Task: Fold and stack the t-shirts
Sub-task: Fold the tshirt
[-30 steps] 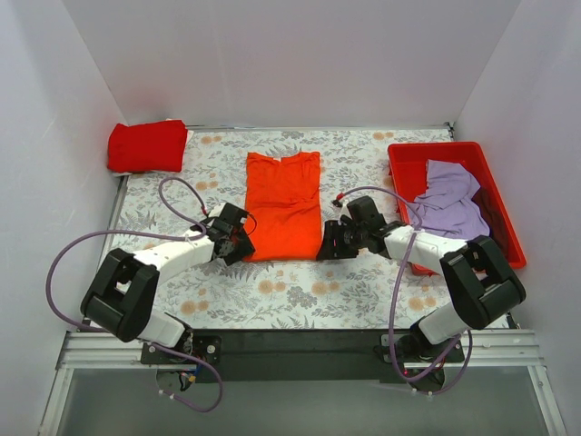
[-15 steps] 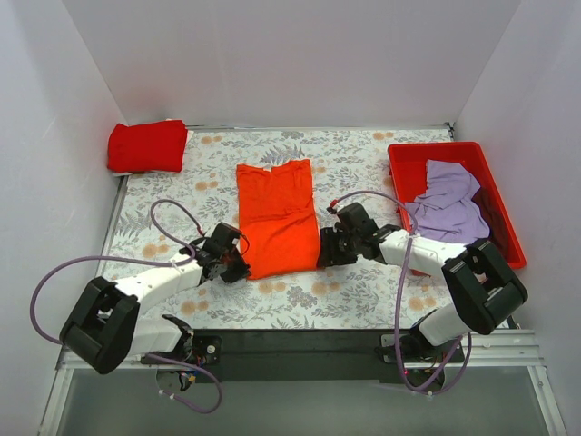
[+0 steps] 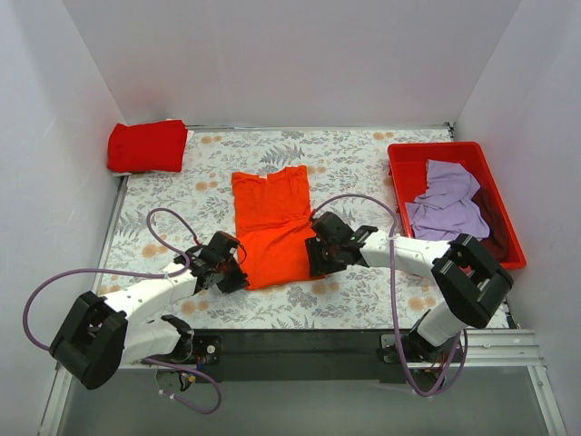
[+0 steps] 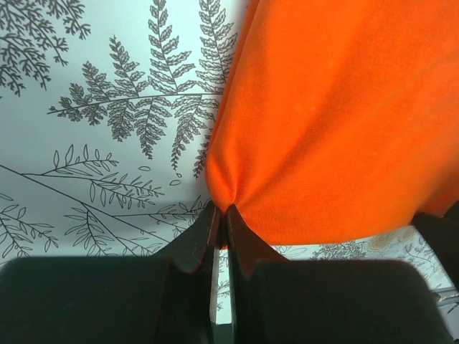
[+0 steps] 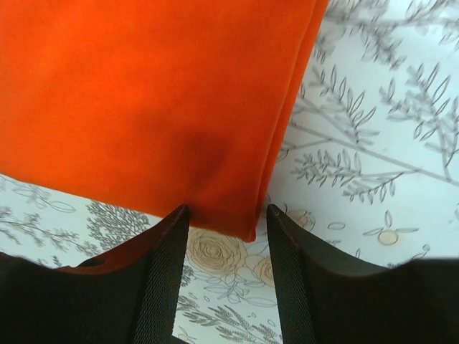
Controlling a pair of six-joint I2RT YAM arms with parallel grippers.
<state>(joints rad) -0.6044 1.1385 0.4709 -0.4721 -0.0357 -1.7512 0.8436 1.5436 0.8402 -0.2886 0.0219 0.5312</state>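
Note:
The bright orange t-shirt lies flat, folded lengthwise, in the middle of the table. My left gripper is shut on a pinch of its near left corner, low on the table. My right gripper is open at the near right corner. That corner lies on the table between the spread fingers. The deeper red t-shirt sits folded at the back left. The lavender t-shirt lies crumpled in the bin over the dark maroon one.
The rigid red plastic bin stands at the right edge of the floral tablecloth. White walls close in the back and both sides. Both arms' cables loop over the near part of the table.
Both grippers have moved toward the near edge. The orange t-shirt has slid that way with them and turned slightly.

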